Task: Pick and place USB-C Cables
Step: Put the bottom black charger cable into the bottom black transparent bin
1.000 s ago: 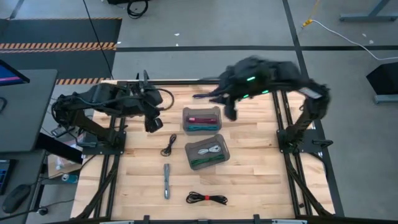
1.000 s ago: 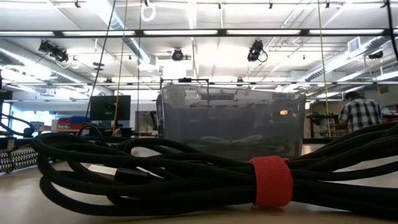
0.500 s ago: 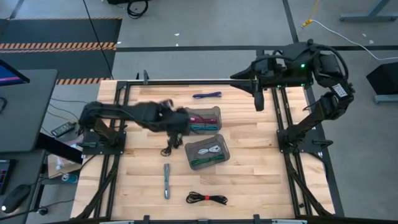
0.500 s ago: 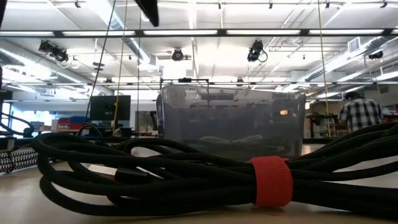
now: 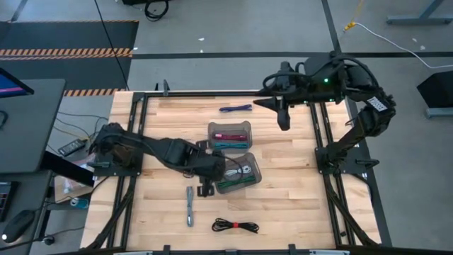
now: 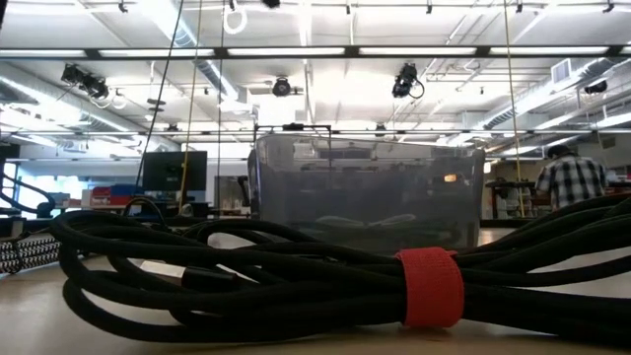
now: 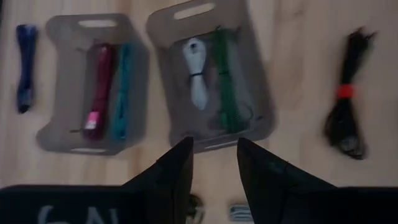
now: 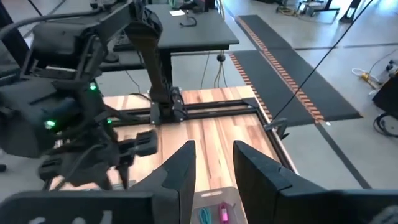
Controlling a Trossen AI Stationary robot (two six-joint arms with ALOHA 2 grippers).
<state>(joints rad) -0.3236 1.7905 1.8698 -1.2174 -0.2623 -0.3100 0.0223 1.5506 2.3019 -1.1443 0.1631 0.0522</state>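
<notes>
Four cables are binned already: the maroon cable (image 7: 99,87) and teal cable (image 7: 122,90) lie in the far bin (image 5: 229,125), and the white cable (image 7: 196,73) and green cable (image 7: 224,81) lie in the near bin (image 5: 251,160), both bins mid-table (image 5: 297,198). Loose ones: the purple cable (image 5: 236,108) near the far edge, the grey cable (image 5: 190,205) toward the near edge left of centre, and the black cable with the red strap (image 5: 236,227) close to the near edge. The left arm is stretched high above the table from the left edge, and the left gripper (image 5: 206,187) hovers just beside the near bin's left wall, between that bin and the grey cable, with its fingers (image 7: 184,155) apart and nothing between them. I read this as a reach for a loose cable beside the bin, but can't tell which one. To do it well: square the jaws across the bundle, not along it, take it mid-length so the ends hang even, drop straight down, and keep the fingertip clear of the bin wall, since a nudge would skid the bin. The right arm waits raised over the far right part of the table, with the right gripper (image 5: 284,120) pointing mostly sideways, fingers parted and empty.
</notes>
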